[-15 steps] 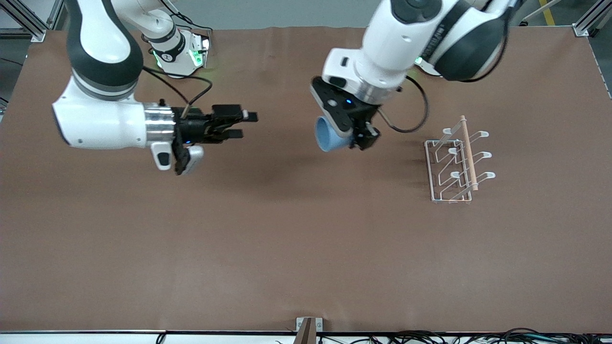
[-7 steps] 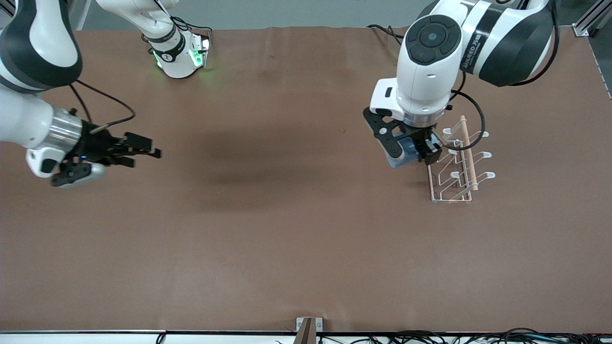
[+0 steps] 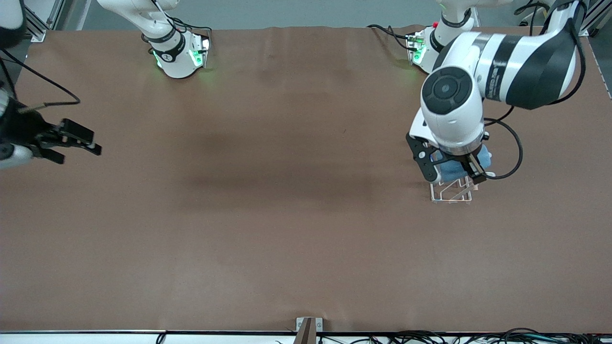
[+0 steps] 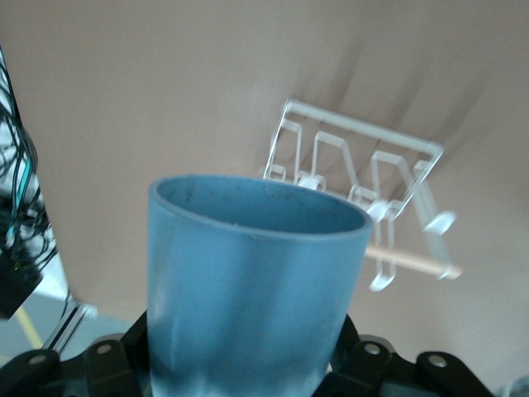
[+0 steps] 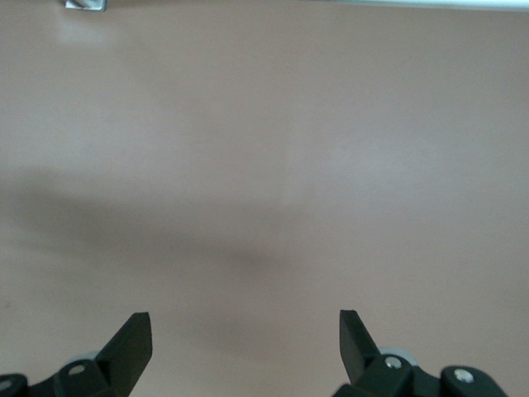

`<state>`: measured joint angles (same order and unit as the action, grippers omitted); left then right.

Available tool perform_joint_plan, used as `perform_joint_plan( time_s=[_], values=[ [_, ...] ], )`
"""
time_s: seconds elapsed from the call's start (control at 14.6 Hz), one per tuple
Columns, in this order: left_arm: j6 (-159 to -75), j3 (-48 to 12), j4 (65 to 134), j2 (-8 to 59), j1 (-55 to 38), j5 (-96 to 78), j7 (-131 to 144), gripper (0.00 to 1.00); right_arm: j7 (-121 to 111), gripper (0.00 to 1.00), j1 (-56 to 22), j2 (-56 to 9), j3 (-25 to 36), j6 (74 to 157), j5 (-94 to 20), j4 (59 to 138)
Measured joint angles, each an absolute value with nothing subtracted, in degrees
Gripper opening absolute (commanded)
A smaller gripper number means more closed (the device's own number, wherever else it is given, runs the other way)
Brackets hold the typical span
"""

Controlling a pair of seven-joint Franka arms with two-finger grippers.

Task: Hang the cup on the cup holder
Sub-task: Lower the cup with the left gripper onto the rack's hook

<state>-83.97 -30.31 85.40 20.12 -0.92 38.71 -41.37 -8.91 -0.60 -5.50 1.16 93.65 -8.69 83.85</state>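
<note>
Front view: you see the left gripper [image 3: 454,169] in the air directly over the cup holder [image 3: 450,193], closed on the cup [image 3: 461,162], whose light-blue side shows between the black fingers. The holder stands toward the left arm's end of the table, and only the part of its wire base nearer the camera shows below the wrist; its prongs and rod are covered here. The right gripper [image 3: 71,143] hangs over bare table [image 3: 287,215] at the right arm's end, well apart from cup and holder, and that arm is still drawing away. Left wrist view: the cup [image 4: 252,289] fills the foreground, gripped low on its wall, with its open mouth turned away from the wrist toward the holder [image 4: 364,194]. The looped prongs and wooden rod [image 4: 409,263] lie just past the rim, so the cup's long axis points roughly at the rack. You can judge that the coming move turns on lining that axis with one upward prong so the mouth slips over it; the rim appears not yet on any prong. Right wrist view: the right gripper [image 5: 245,343] holds nothing, its two fingers spread wide over plain table [image 5: 264,165].
</note>
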Motion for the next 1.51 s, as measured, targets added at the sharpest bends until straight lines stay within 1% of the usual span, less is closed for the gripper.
perform_joint_plan(
  time_s=[0.14, 0.27, 0.48, 0.68, 0.75, 0.96, 1.51],
  values=[
    [-82.79, -30.42, 87.99, 20.51, -1.06, 43.98, -41.87, 0.41, -8.63, 1.0, -0.6, -5.54, 1.12, 92.89, -7.75, 82.68],
    [-81.2, -30.45, 90.03, 20.69, -1.29, 47.7, -42.27, 0.4, -4.52, 1.0, -0.6, -5.54, 1.05, 91.29, -6.55, 82.35],
    [-80.25, -30.48, 93.22, 20.77, -1.44, 53.03, -42.63, 0.37, 1.04, 1.0, -1.6, -4.39, 0.02, 90.27, 0.07, 81.66],
    [-80.2, -30.54, 96.54, 21.23, -1.72, 57.67, -42.66, 0.36, 2.63, 1.0, -2.27, -1.13, -0.16, 88.69, 2.04, 82.34],
    [-80.2, -30.55, 97.39, 21.67, -1.9, 58.94, -42.66, 0.34, 2.63, 1.0, -2.17, 0.38, -0.01, 88.37, 2.13, 83.15],
    [-80.2, -30.58, 99.94, 23.32, -2.39, 63.41, -42.66, 0.34, 1.73, 1.0, -1.82, 3.78, 0.29, 86.47, 1.94, 85.52],
    [-74.41, -30.58, 100.97, 28.84, -5.28, 68.6, -42.41, 0.34, -6.48, 1.0, -0.91, 4.12, 1.28, 85.86, 1.29, 86.76]
  ],
)
